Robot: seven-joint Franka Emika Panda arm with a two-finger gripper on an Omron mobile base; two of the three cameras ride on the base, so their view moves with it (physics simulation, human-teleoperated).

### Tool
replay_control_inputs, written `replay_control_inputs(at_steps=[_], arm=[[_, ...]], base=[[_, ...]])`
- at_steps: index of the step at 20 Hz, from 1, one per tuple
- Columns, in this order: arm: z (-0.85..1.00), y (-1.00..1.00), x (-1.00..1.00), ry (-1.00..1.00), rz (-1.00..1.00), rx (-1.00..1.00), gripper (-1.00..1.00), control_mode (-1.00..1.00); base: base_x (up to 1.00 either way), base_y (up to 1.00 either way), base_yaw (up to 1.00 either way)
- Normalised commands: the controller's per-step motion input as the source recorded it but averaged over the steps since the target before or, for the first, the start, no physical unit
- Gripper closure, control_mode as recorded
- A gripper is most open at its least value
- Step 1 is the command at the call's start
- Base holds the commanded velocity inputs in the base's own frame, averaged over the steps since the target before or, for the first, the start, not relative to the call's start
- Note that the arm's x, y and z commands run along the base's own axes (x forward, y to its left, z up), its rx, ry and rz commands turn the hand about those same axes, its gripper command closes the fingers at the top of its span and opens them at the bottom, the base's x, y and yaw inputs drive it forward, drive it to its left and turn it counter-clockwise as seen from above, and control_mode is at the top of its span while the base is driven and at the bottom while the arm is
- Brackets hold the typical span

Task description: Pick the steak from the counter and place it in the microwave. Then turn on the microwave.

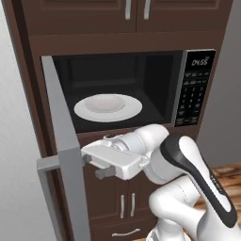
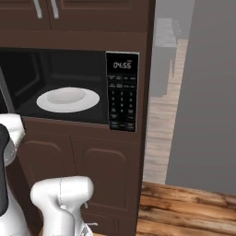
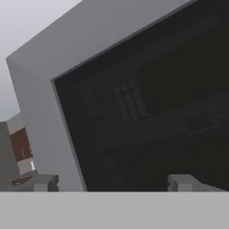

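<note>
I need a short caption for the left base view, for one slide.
Open hand reaches toward the swung-open door of the microwave, where a white plate sits inside.

White arm bent sharply at the elbow, forearm reaching left and level, wrist turned sideways. The pincer [image 1: 93, 165] points leftward with its jaws spread wide, two grey fingertips [image 3: 42, 182] well apart, gripping nothing.

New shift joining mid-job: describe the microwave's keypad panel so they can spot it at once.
Find the tall dark brown cabinet with the built-in microwave, its door swung open. The keypad panel is the black vertical strip right of the cavity, topped by a lit digital display.
</note>
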Motion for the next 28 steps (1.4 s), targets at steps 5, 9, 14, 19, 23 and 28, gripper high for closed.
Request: replay_control_inputs(at_steps=[5,9,14,19,23,28], arm=[[0.00,0.12,0.13,0.00,-0.06,0.00,-1.00,-1.00],[0.00,0.14,0.14,0.00,-0.07,0.00,-1.00,-1.00],[0.00,0.14,0.16,0.00,-0.08,0.00,-1.00,-1.00],[0.00,0.13,0.13,0.00,-0.08,0.00,-1.00,-1.00],[-0.03,0.06,0.11,-0.02,-0.05,0.00,-1.00,-1.00],[0.00,-0.27,-0.02,-0.01,0.00,0.00,-1.00,-1.00]], base=[[0.00,0.00,0.00],[0.00,0.00,0.00],[0.00,0.00,0.00],[0.00,0.00,0.00],[0.00,0.00,0.00],[0.00,0.00,0.00]])
